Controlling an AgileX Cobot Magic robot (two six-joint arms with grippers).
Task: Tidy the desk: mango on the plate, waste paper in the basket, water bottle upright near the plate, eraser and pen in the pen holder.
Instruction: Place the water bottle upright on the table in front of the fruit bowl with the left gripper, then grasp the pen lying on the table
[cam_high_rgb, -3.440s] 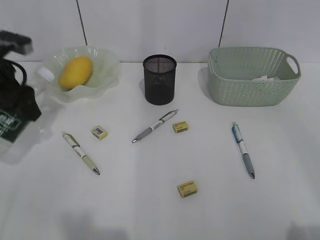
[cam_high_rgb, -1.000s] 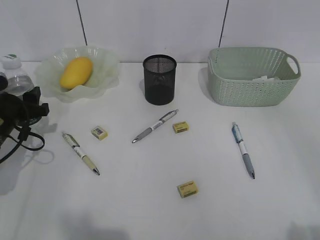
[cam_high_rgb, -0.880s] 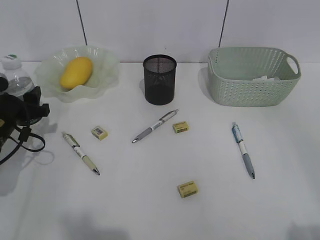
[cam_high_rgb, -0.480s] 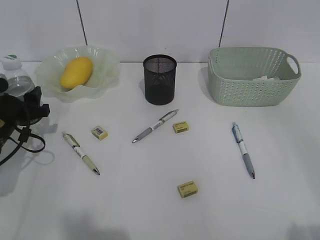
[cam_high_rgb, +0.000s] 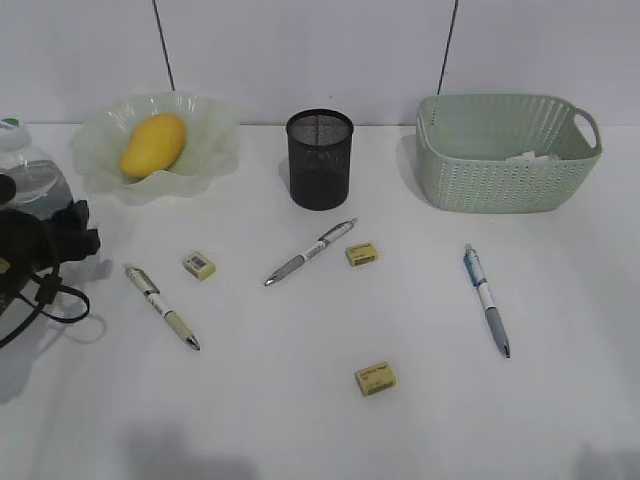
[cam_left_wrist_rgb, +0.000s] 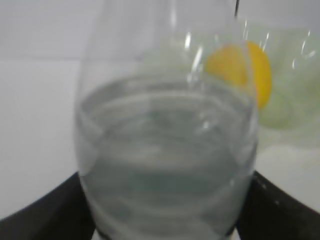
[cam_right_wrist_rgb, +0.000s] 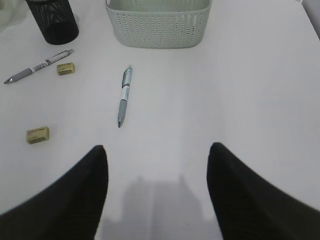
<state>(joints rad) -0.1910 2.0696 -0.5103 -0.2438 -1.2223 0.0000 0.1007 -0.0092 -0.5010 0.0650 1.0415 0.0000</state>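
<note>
Mango (cam_high_rgb: 152, 145) on plate (cam_high_rgb: 205, 150), paper (cam_high_rgb: 525, 157) in basket (cam_high_rgb: 500, 180) — left gripper (cam_left_wrist_rgb: 165, 220) brackets the bottle (cam_left_wrist_rgb: 167, 150), grip unclear.

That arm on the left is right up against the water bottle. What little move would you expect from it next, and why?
Probably a short pull back from the water bottle. The bottle stands upright beside the plate, which already holds the mango, so that job looks done. The left gripper sits at the bottle's base, its fingers flanking it; backing straight away should avoid tipping it.
</note>
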